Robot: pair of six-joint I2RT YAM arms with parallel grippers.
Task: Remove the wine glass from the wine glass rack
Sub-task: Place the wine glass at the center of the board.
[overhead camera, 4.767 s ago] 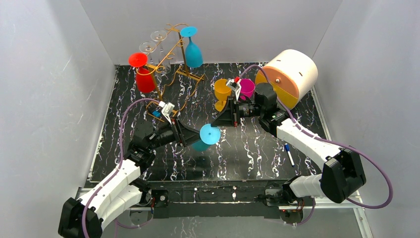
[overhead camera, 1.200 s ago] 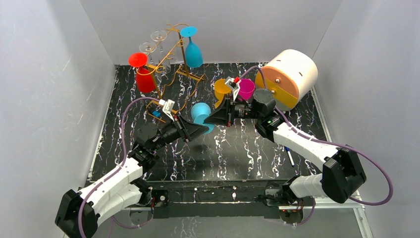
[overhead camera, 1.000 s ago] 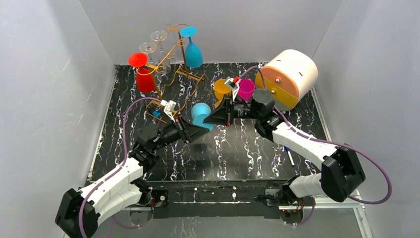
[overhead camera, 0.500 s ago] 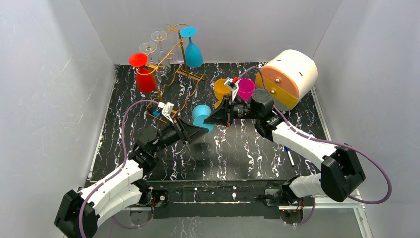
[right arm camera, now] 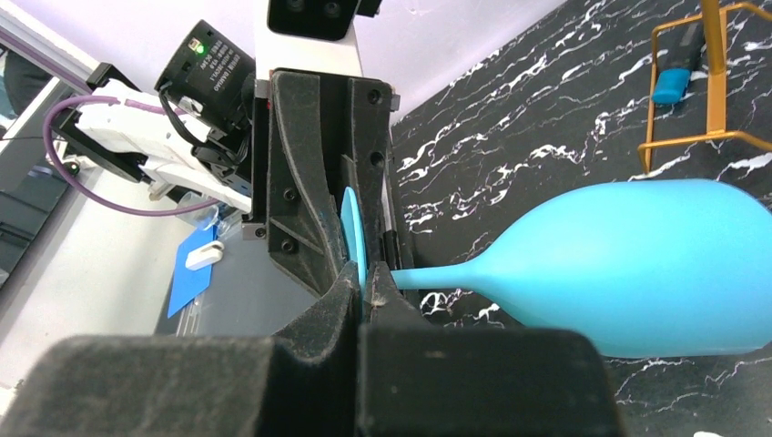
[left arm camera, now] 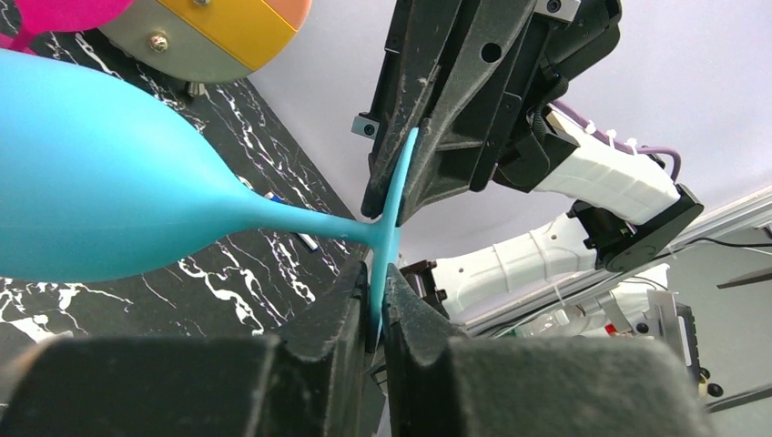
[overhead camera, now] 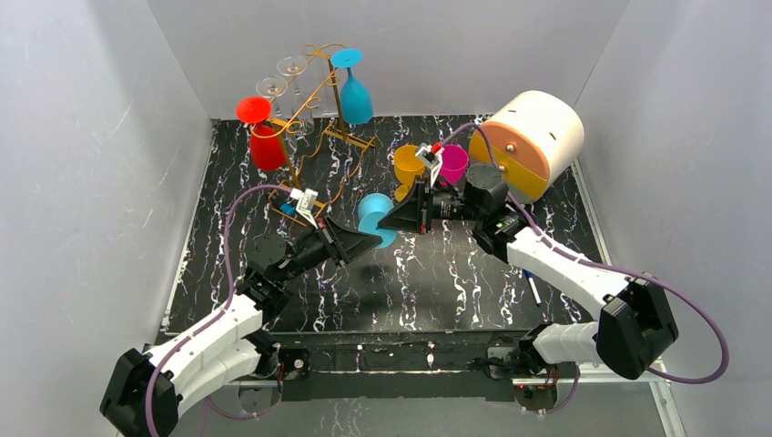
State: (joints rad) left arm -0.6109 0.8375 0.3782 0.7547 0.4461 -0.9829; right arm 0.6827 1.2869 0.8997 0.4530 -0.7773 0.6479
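Wine glass (overhead camera: 371,213) foot pinched by left claw (left arm camera: 376,305), right claw (right arm camera: 362,280).

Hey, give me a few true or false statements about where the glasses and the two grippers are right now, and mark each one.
1. The left gripper and the right gripper both pinch the foot of the light blue wine glass. True.
2. That glass stands upright. False: it is held sideways between the grippers.
3. A red glass hangs on the wine glass rack. True.
4. The magenta glass hangs on the rack. False: it is on the table, beside the orange glass.
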